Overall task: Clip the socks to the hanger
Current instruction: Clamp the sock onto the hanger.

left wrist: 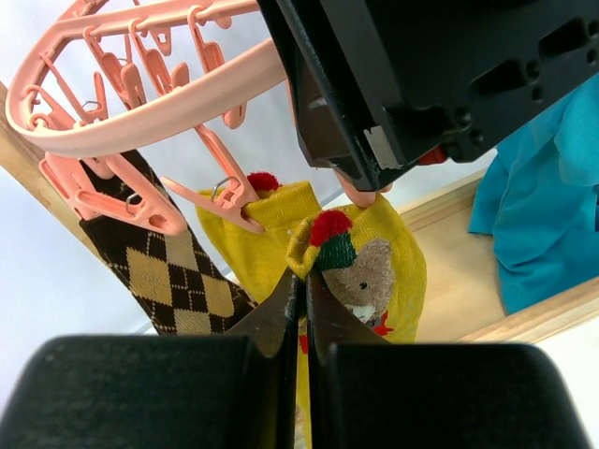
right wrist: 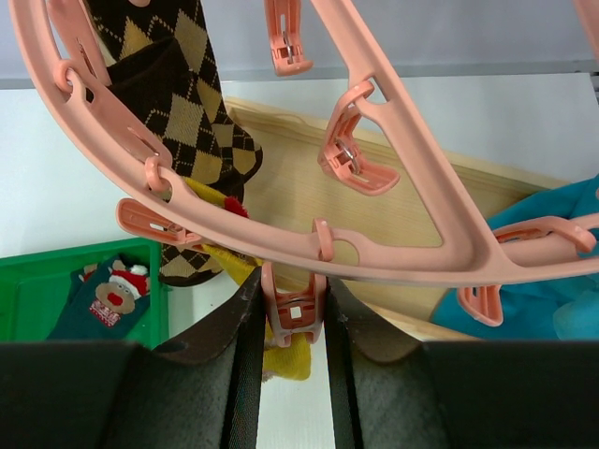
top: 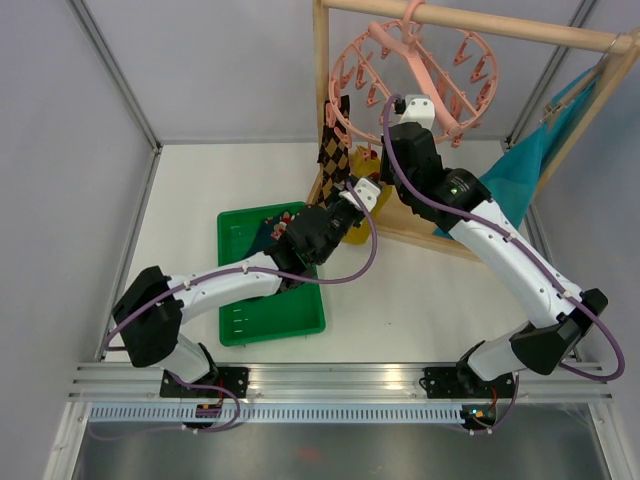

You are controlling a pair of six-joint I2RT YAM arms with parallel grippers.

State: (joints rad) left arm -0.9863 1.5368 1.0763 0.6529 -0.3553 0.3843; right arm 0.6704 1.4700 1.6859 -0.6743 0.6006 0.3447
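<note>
The pink hanger [top: 415, 75] hangs from the wooden rack's top bar. Clipped to its ring [left wrist: 140, 84] are a brown argyle sock [left wrist: 168, 271] and a yellow sock [left wrist: 257, 229]. My left gripper [left wrist: 301, 281] is shut on the cuff of a second yellow sock [left wrist: 374, 271] with a bear figure, held up just under the ring. My right gripper [right wrist: 292, 299] is shut on a dangling pink clip [right wrist: 293, 313], squeezing it right above that sock [right wrist: 292, 360]. A dark teal sock [right wrist: 103, 299] with a red-white figure lies in the green tray [right wrist: 28, 281].
The wooden rack frame [top: 322, 100] stands at the back right with a large teal cloth [top: 520, 170] draped on its right side. The green tray [top: 245, 320] sits left of centre under my left arm. Both arms meet close together at the hanger's near-left edge.
</note>
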